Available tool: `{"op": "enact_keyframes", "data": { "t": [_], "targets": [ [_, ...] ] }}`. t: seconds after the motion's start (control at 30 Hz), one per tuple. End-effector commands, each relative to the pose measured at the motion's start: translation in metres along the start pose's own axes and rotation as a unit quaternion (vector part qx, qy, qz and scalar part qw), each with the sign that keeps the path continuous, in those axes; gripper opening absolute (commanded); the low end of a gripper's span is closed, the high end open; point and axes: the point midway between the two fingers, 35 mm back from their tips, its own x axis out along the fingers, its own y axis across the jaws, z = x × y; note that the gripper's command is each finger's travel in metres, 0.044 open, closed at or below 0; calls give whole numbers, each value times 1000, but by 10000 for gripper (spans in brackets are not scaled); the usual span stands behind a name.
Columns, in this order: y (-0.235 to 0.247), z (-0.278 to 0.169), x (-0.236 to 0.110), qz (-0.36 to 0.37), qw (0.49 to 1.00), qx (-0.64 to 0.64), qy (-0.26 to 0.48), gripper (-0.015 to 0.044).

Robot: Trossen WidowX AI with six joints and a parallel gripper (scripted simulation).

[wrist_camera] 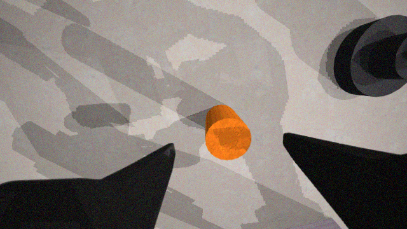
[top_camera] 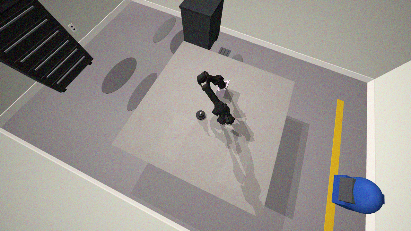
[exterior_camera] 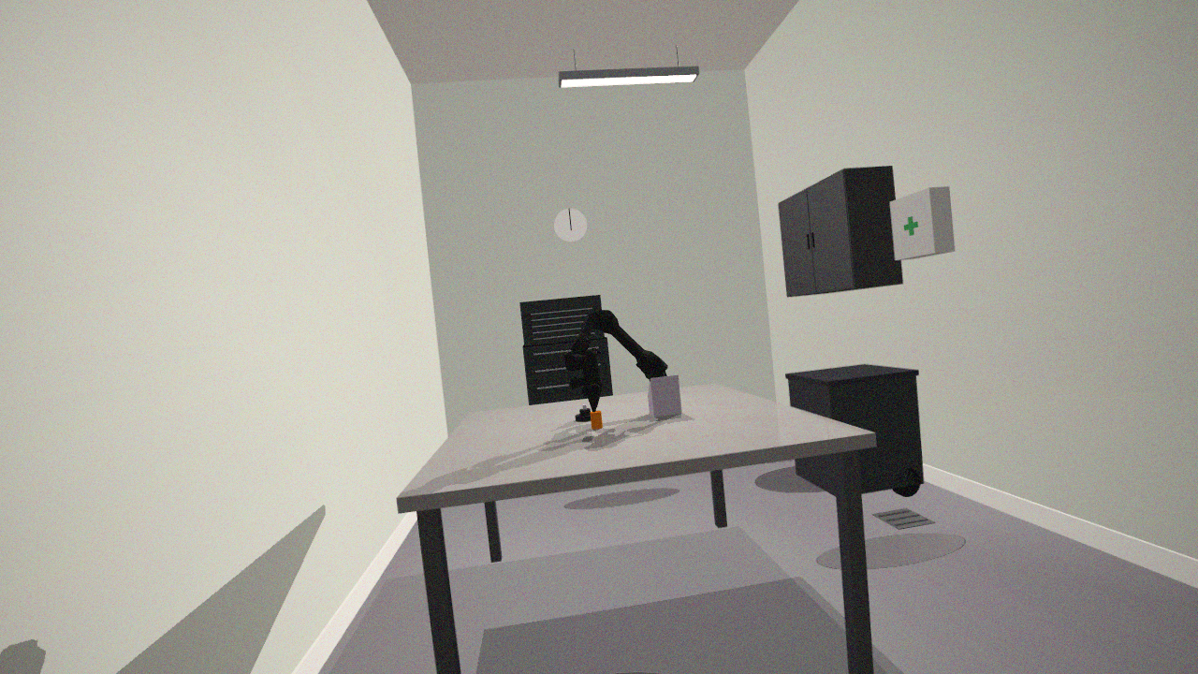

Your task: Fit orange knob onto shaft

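Note:
The orange knob stands upright on the table, apart from the fingers. My gripper is open wide and hangs just above the knob, one finger on each side, touching nothing. In the top view the gripper hides the knob. The round dark pedestal stands a short way off, at the top right of the wrist view. Its silver shaft shows as a small light spot on top. The knob's hole is not visible.
The arm's base sits on a pale grey block behind the knob. A dark cabinet on wheels stands beside the table's far right. The arm casts several shadows over the table top.

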Motion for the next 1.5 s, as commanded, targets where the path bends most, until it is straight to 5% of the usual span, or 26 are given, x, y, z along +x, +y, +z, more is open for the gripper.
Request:
{"op": "enact_keyframes", "data": {
  "t": [0.0, 1.13, 1.47],
  "targets": [
    [0, -1, 8, -2, 1000, -5, 0, 440],
    [-2, -2, 61, -4, 1000, -4, -1, 440],
    [-2, -2, 61, -4, 1000, -4, -1, 177]
  ]
}}
